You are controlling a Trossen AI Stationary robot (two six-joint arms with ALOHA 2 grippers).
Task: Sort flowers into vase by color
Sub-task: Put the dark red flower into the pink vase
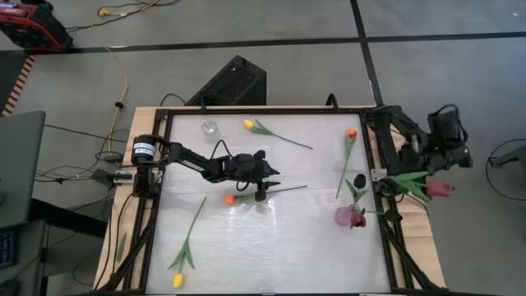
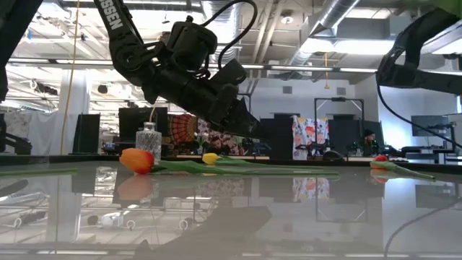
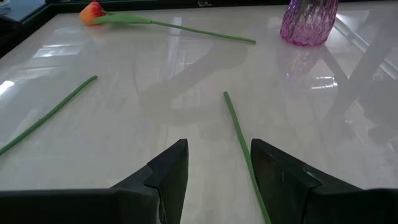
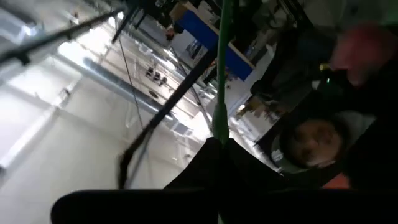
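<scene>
My left gripper (image 1: 267,187) is open, low over the table's middle. Its fingers hover near the stem (image 3: 239,140) of an orange tulip (image 1: 230,198) lying flat, without touching it. My right gripper (image 4: 219,144), beyond the table's right edge, is shut on a dark red tulip (image 1: 440,188). A purple vase (image 1: 345,216) near the right edge holds a dark red flower (image 1: 358,219). A clear vase (image 1: 209,127) stands at the far left. Flat on the table are a yellow tulip (image 1: 249,124), another yellow tulip (image 1: 177,279) and an orange tulip (image 1: 352,133). My right gripper pinches the dark red tulip's green stem (image 4: 221,118) between its two shut fingers. The stem runs straight out from the fingertips. The tulip is lifted clear, past the table's right edge, with its head (image 1: 441,188) and leaves (image 1: 405,182) lying about level.
The table has a dark raised frame (image 1: 380,177) around a glossy white top. Stems of the lying tulips cross the near-left (image 1: 193,230) and far-middle areas (image 1: 288,140). Bare table top lies in the near middle (image 1: 279,247). A black box (image 1: 234,82) stands behind the far edge.
</scene>
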